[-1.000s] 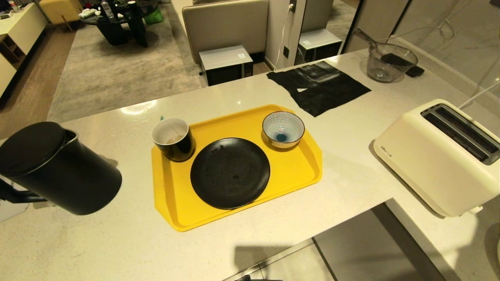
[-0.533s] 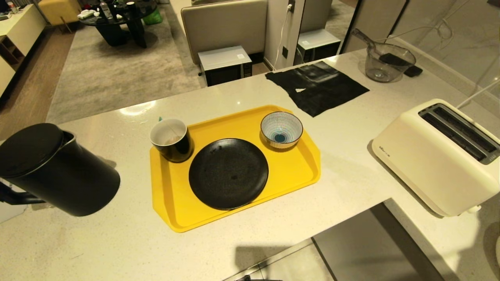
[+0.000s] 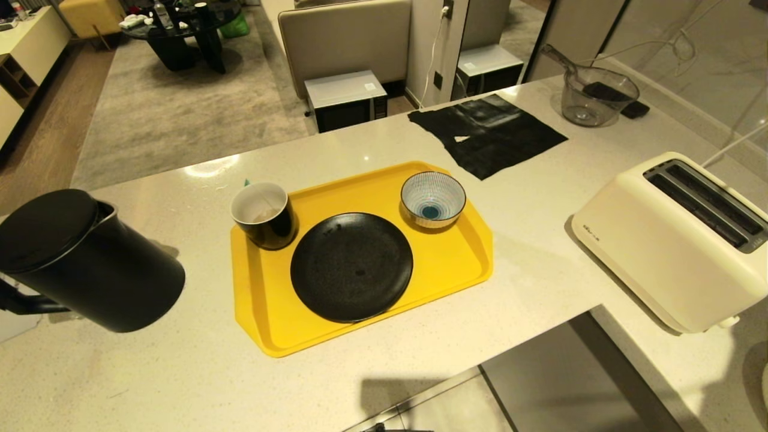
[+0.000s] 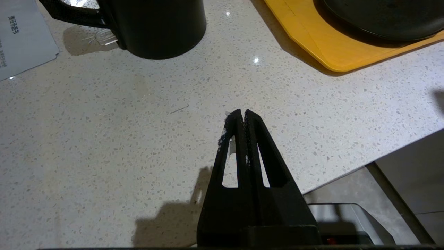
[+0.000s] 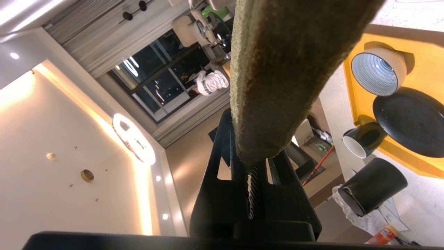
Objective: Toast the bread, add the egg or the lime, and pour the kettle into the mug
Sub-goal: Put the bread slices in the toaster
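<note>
Right gripper (image 5: 255, 152) is clamping the bread (image 5: 277, 69): fingers pinched on the slice's near edge, the slice sticking out past the fingertips (pale green face, brown crust edge showing). Neither the bread nor this gripper is showing in the head view.

Left gripper (image 4: 241, 114) is sitting fully closed, holding nothing, hovering over bare counter (image 4: 138, 139) on the near side of the yellow tray (image 3: 444, 264), well apart from it.

Relative to the tray:
- mug (image 3: 264, 215) is standing on its far-left corner, white inside
- black plate (image 3: 351, 266) is lying in the middle
- striped bowl (image 3: 433, 198) is sitting at its far-right corner
- kettle (image 3: 90, 264) is standing off the tray to its left, lid shut
- toaster (image 3: 672, 240) is sitting off to its right, both slots empty

Writing: small dark logo on the toaster's front corner, too small to read. A paper sheet (image 4: 20, 41) beside the kettle is carrying printed characters, not legible.
</note>
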`<state>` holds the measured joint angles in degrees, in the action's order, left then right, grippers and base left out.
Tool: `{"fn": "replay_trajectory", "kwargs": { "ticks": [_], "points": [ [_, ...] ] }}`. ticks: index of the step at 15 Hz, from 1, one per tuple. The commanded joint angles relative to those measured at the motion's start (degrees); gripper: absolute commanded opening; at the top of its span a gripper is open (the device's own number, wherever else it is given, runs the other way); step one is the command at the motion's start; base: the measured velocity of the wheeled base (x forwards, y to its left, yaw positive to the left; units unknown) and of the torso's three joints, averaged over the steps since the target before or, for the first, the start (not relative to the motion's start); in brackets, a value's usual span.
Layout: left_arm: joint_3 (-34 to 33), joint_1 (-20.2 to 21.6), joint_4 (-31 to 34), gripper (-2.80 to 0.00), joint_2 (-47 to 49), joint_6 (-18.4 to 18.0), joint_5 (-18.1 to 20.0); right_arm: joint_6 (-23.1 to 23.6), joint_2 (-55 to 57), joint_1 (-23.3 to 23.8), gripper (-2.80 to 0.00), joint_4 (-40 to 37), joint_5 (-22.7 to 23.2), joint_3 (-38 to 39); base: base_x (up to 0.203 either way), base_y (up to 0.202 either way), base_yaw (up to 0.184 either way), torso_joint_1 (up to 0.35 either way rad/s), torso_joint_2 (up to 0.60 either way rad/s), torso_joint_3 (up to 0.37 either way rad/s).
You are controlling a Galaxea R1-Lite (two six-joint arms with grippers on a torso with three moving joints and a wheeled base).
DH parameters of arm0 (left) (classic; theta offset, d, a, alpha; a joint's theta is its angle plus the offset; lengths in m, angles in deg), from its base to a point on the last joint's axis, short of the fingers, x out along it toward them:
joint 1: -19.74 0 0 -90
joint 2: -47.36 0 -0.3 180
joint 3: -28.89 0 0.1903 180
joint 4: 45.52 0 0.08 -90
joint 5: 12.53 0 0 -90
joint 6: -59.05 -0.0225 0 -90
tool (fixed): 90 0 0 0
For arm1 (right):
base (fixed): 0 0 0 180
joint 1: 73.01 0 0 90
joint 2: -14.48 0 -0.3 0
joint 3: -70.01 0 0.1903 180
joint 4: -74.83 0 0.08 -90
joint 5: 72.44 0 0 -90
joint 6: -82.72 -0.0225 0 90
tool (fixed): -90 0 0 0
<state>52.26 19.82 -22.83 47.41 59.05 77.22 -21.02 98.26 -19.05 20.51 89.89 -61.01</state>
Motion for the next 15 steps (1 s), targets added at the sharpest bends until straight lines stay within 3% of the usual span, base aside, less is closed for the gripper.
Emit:
{"fn": "replay_trajectory", "kwargs": {
  "ticks": [1,8,15],
  "points": [
    [0.00,0.02,-0.02,-2.80,0.04,0.00,0.00,-0.58,0.06,0.00,-2.80,-0.16,0.45,0.08,0.000,0.000,0.000,0.000,0.00,0.000],
    [0.00,0.01,-0.02,-2.80,0.04,0.00,-0.02,-0.56,-0.03,0.00,-2.80,-0.16,0.45,0.73,0.000,0.000,0.000,0.000,0.00,0.000],
    [0.00,0.01,-0.02,-2.80,0.04,0.00,0.04,3.00,-1.78,0.00,-2.80,-0.16,0.80,3.94,0.003,0.007,-0.159,0.002,0.00,0.002]
  ]
}}
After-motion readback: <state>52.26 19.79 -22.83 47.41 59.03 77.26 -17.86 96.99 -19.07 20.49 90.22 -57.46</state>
